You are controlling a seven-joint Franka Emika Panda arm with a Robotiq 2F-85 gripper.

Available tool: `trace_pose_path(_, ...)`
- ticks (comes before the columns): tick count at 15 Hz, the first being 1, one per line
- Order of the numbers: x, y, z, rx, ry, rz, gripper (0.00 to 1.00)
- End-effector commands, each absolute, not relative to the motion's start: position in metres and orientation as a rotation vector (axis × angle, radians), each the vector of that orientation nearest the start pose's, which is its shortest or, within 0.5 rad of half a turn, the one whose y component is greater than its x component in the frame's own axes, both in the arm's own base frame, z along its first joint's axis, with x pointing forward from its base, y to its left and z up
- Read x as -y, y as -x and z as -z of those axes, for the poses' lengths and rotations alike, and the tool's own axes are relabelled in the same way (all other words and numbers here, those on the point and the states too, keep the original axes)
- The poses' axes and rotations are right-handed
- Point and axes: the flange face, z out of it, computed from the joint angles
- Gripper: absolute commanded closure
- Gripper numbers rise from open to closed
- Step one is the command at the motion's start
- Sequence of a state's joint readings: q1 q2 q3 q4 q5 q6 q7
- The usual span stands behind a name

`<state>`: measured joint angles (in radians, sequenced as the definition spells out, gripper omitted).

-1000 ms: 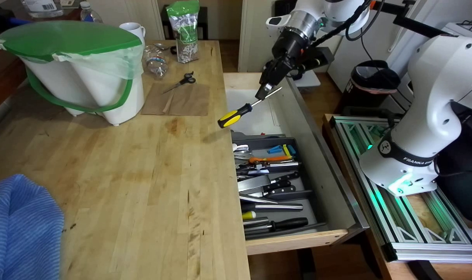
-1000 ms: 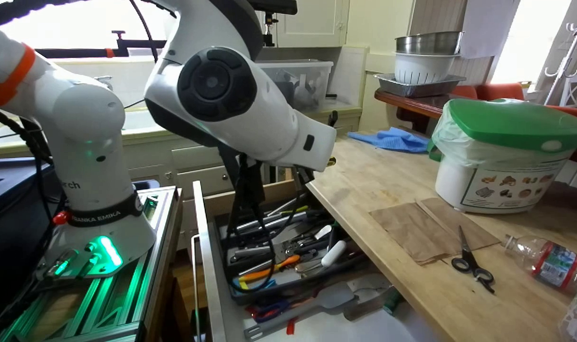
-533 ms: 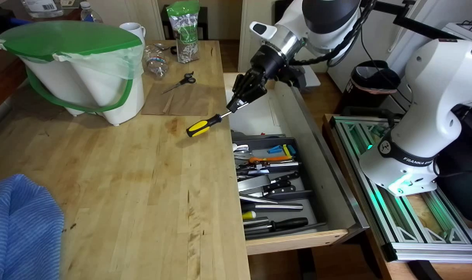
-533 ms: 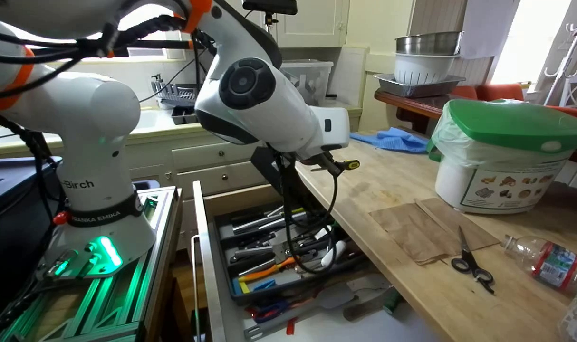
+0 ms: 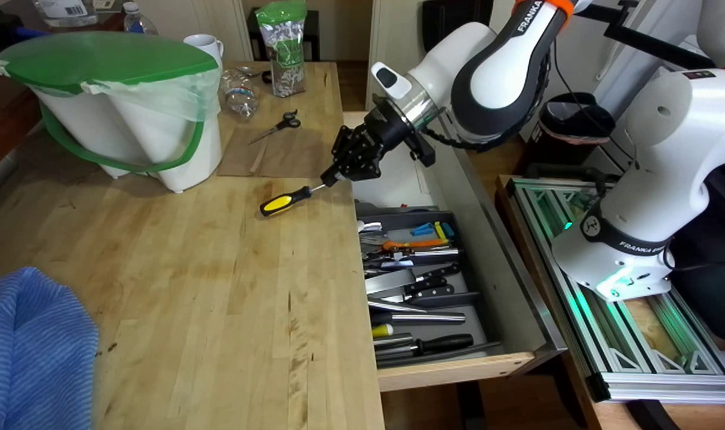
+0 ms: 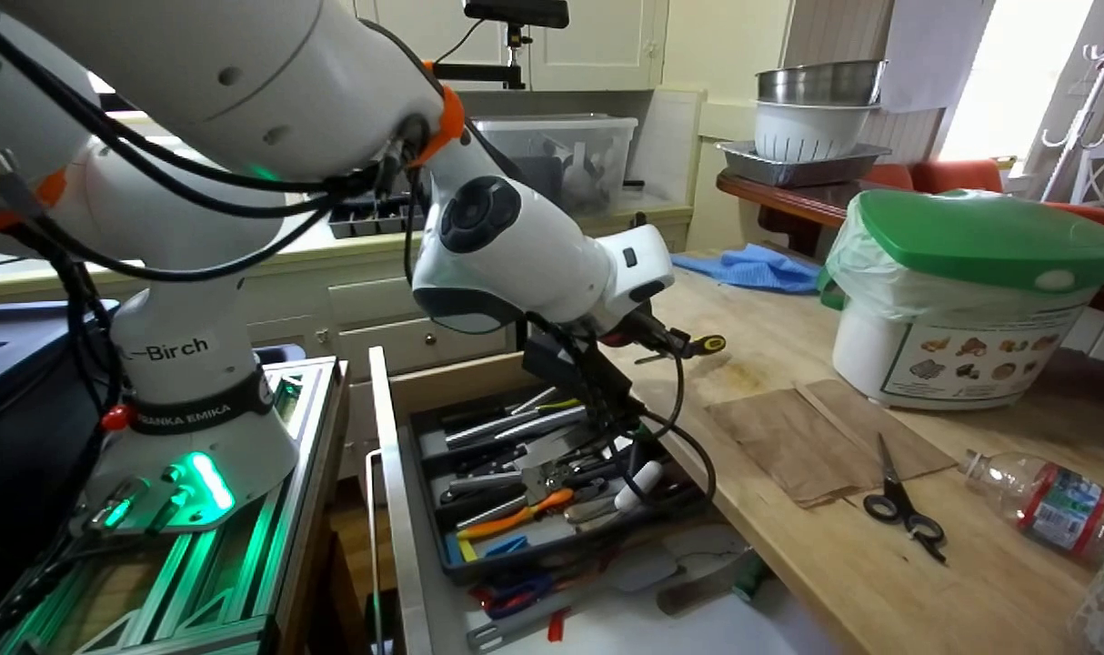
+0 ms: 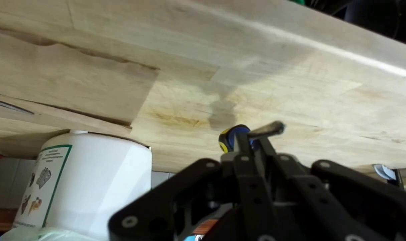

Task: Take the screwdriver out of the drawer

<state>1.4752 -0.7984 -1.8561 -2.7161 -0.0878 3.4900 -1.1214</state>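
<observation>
The screwdriver, with its yellow-and-black handle [image 5: 283, 202], is held by its shaft, handle pointing away from my arm. It also shows in an exterior view [image 6: 708, 345] and in the wrist view, with its shaft [image 7: 267, 130] crossing the fingertips. My gripper [image 5: 329, 178] is shut on the shaft, over the wooden counter [image 5: 231, 269]. The gripper shows in an exterior view [image 6: 677, 346] and the wrist view [image 7: 253, 142]. The screwdriver is above the counter, its shadow on the wood; the exact height is unclear. The drawer [image 5: 488, 206] stands open beside the counter, its tray [image 6: 429, 546] holding assorted tools.
A white bin with a green lid [image 5: 117, 60] stands on the counter. Brown paper [image 5: 288, 158], black scissors [image 5: 286, 121] and a plastic bottle [image 5: 241, 100] lie near the gripper's side. A blue cloth [image 5: 34, 352] lies at the other end.
My gripper has carried the screwdriver from over the drawer, across the counter's edge, to over the counter, and lower. The drawer and the counter items have not moved.
</observation>
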Motion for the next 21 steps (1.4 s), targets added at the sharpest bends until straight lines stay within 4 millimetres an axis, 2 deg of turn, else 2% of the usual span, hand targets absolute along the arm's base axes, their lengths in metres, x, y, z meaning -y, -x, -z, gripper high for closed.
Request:
trace_pose_path(1,0.116,-0.44,-0.219,0.764,2.632,1.318,0.98)
trace_pose_path(8,0.117,-0.465,-0.202,0.895,2.649,1.356,0.98)
trace_pose_path(9,0.117,-0.468,-0.202,0.926,2.65,1.37,0.67)
trace_pose_path(11,0.114,-0.472,-0.208,0.968,2.642,1.391,0.6)
trace_pose_path(13,0.108,-0.47,-0.216,0.97,2.635,1.397,0.44)
trace_pose_path(15,0.099,-0.458,-0.225,0.896,2.662,1.36,0.29)
trace_pose_path(19,0.078,-0.423,-0.245,0.713,2.756,1.196,0.0)
trace_pose_path(21,0.075,-0.409,-0.256,0.64,2.83,1.129,0.0)
